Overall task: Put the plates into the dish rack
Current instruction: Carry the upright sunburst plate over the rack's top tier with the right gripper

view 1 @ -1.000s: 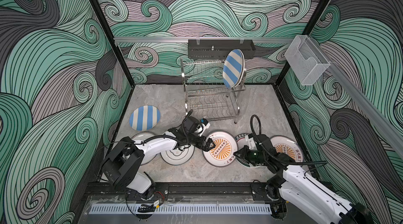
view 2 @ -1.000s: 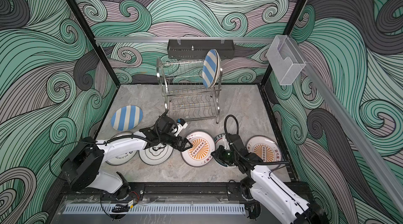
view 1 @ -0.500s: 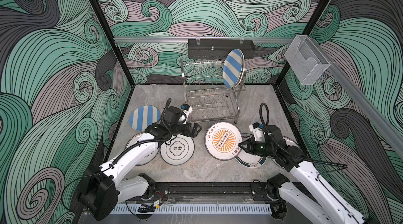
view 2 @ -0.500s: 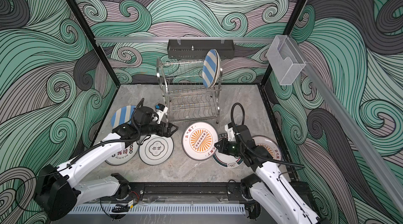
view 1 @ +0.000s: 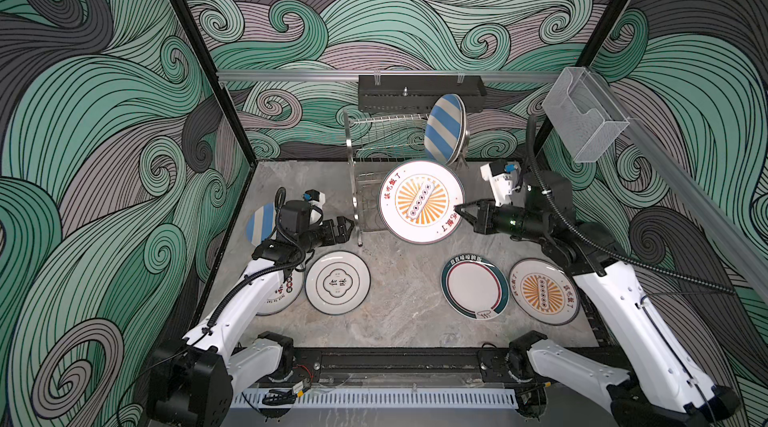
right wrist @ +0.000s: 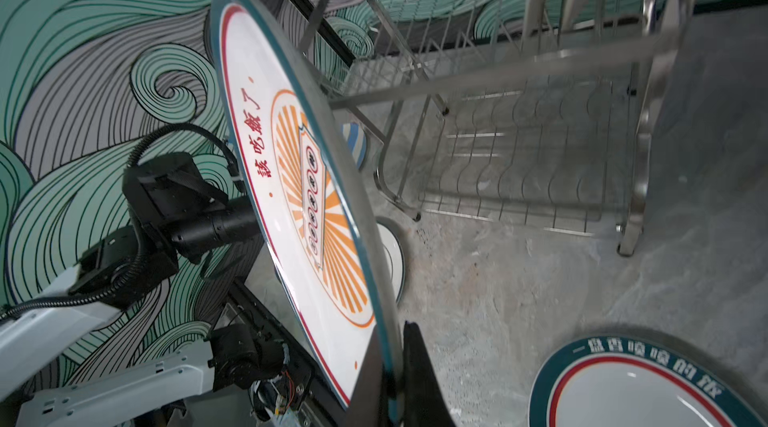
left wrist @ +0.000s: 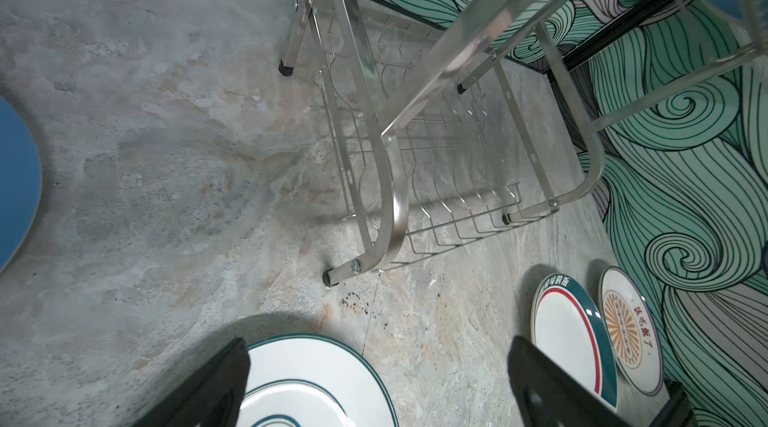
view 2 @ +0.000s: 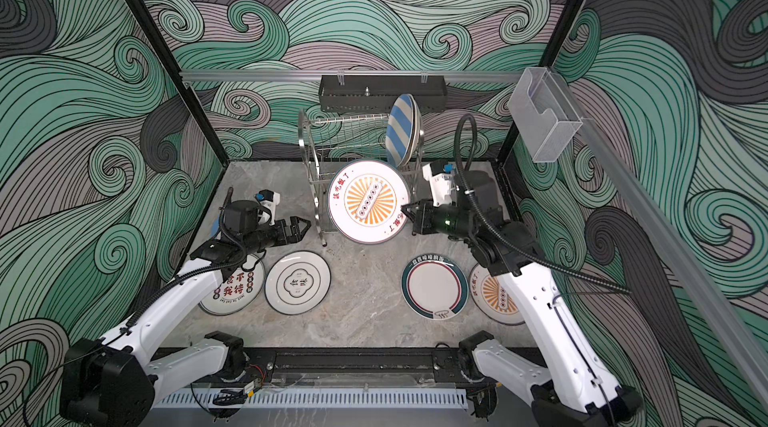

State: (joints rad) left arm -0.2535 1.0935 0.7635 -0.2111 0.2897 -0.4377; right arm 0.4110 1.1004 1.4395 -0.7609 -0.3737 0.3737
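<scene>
1. The orange sunburst plate [view 1: 421, 201] has been lifted off the table [view 1: 407, 321] since a second ago. It is now held in the air in front of the dish rack [view 1: 376, 142], with its face tilted up toward both top views.
2. The plate is pinched at its rim by the right gripper [view 1: 458, 210], whose jaws are closed on the edge.
3. Whether the plate touches the rack cannot be told.
4. The left gripper [view 1: 352, 227] has been drawn back from that plate. It is held just left of the rack's front leg, with its jaws spread and nothing between them.
5. A blue striped plate [view 1: 444, 128] is stood on edge at the right end of the rack's upper tier.
6. A white plate [view 1: 337, 282], a green-rimmed plate [view 1: 475, 288] and a second sunburst plate [view 1: 542, 291] are laid flat on the table. The last two are just beside each other.
7. A lettered plate [view 2: 237, 290] and a second blue striped plate [view 1: 257, 224] are partly hidden by the left arm.
</scene>
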